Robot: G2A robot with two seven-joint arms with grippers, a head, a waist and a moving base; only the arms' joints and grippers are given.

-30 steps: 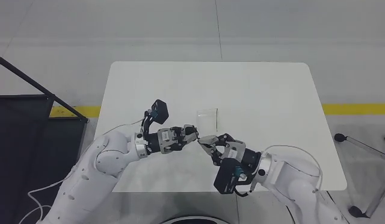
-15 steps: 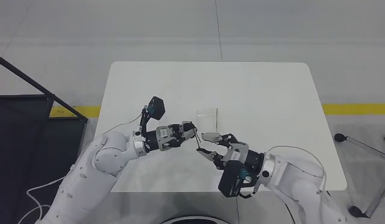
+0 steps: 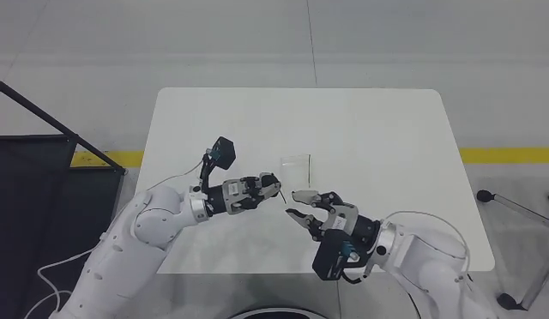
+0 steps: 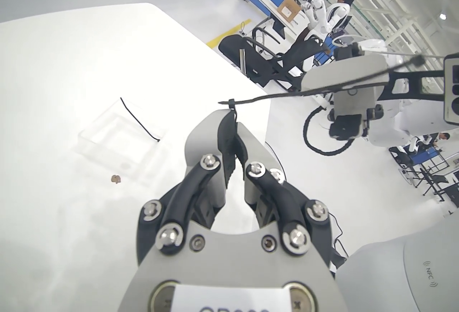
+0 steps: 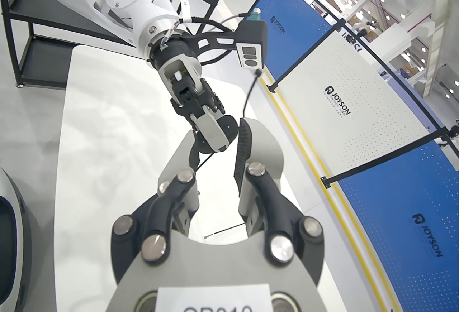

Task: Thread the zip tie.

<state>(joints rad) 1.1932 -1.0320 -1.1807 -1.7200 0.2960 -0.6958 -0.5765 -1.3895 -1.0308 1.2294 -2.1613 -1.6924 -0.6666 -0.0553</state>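
While L claw [image 4: 232, 129] pinches zip tie [image 4: 231, 102] | R claw [image 3: 297, 206] spread | 2nd tie [image 4: 140, 120], 1 tray [image 4: 107, 138]

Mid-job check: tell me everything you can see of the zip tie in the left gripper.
The zip tie is a thin black strap, plastic by its look. The left gripper holds it off the table, jaws shut on it next to a small block, perhaps its head. From there the strap runs nearly straight through the air towards the open right gripper; whether it touches that gripper cannot be told.
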